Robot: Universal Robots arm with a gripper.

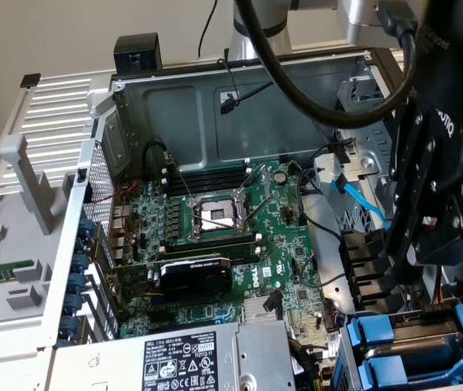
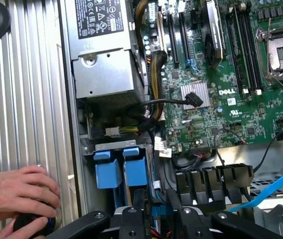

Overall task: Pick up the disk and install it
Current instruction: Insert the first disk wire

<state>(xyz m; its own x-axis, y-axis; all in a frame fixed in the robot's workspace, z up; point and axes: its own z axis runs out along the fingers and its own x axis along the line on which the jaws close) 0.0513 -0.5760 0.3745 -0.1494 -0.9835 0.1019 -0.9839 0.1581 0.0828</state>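
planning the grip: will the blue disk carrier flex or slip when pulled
The carrier looks like smooth moulded plastic, so probably somewhat slippery. It sits upright, tight beside a second carrier in the bay, so it likely slides straight rather than tipping. Probably stiff, given the drive inside.

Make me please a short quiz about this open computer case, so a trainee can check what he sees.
1. True or false: the processor socket on the motherboard carries a cooler.
2. What colour are the two drive carriers standing in the bay near the power supply? A) red B) blue C) green
3. In the wrist view, what rests on the ribbed metal panel outside the case?

Key: 1. False, the socket is bare. 2. B. 3. A person's hand.
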